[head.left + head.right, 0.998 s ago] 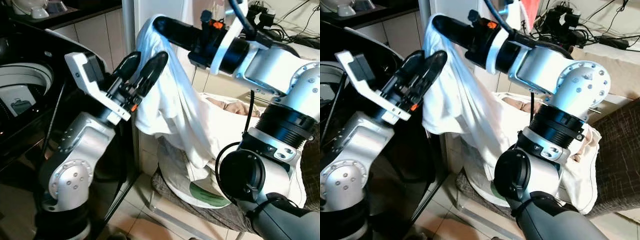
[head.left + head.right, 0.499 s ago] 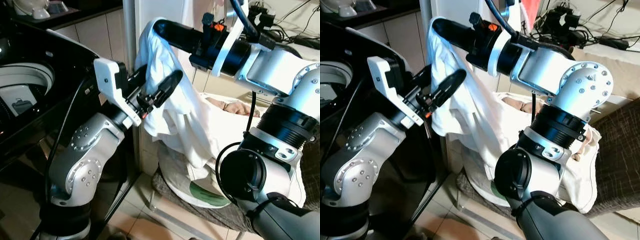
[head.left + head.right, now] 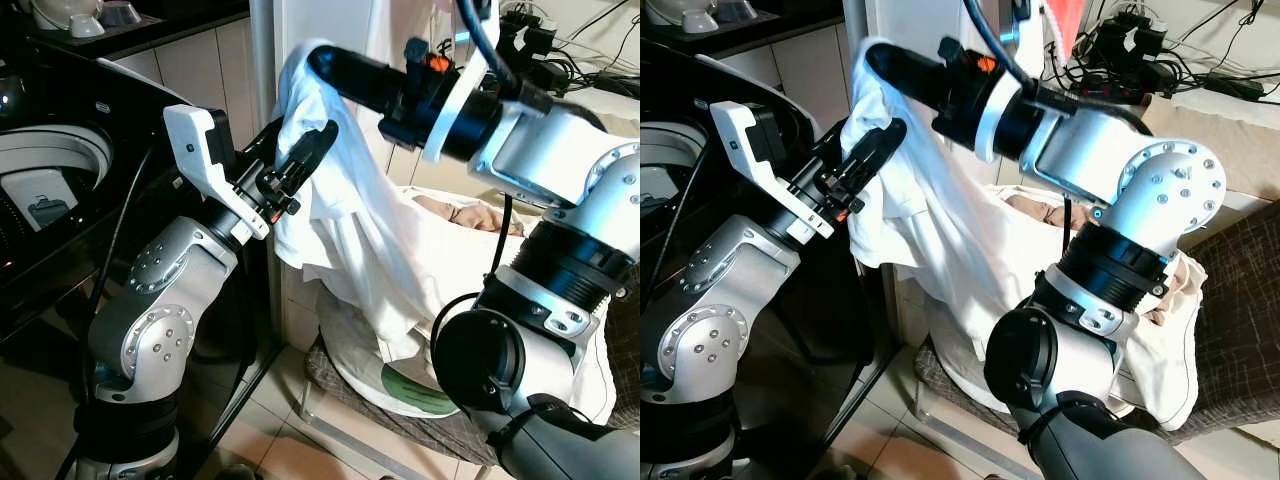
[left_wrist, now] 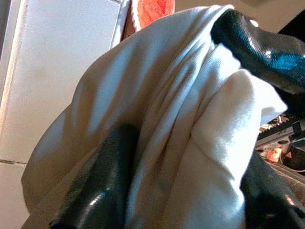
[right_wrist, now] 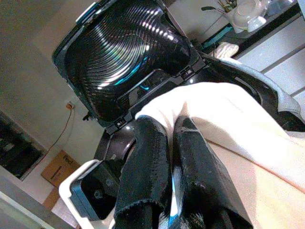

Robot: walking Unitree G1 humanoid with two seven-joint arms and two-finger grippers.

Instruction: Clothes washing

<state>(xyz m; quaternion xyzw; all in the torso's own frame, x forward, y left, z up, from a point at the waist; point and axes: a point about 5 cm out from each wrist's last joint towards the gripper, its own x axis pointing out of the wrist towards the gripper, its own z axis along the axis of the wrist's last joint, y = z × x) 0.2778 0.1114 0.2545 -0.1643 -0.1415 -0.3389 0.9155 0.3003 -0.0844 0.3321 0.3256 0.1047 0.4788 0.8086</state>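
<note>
A white garment (image 3: 350, 220) hangs from my right gripper (image 3: 322, 62), which is shut on its top edge high in front of me. In the right wrist view the two fingers (image 5: 147, 157) press together with the cloth (image 5: 228, 109) pinched between them. My left gripper (image 3: 300, 140) is at the garment's left side just below the right one, open, one finger (image 3: 312, 148) in front of the cloth and the other behind a fold. In the left wrist view the white cloth (image 4: 190, 124) bunches between the fingers (image 4: 107, 181). The garment's lower end trails into a pile on the right.
The black top-loading washing machine (image 3: 120, 100) stands at the left with its drum (image 3: 40, 170) open and its lid (image 5: 124, 47) raised. A chair with a round cushion (image 3: 400, 385) holds more laundry, including a beige piece (image 3: 465, 213). Cables (image 3: 560, 50) lie behind.
My left gripper has swung in from beside the garment and pushed its open fingers around a fold of it. The right gripper has kept the garment held up.
</note>
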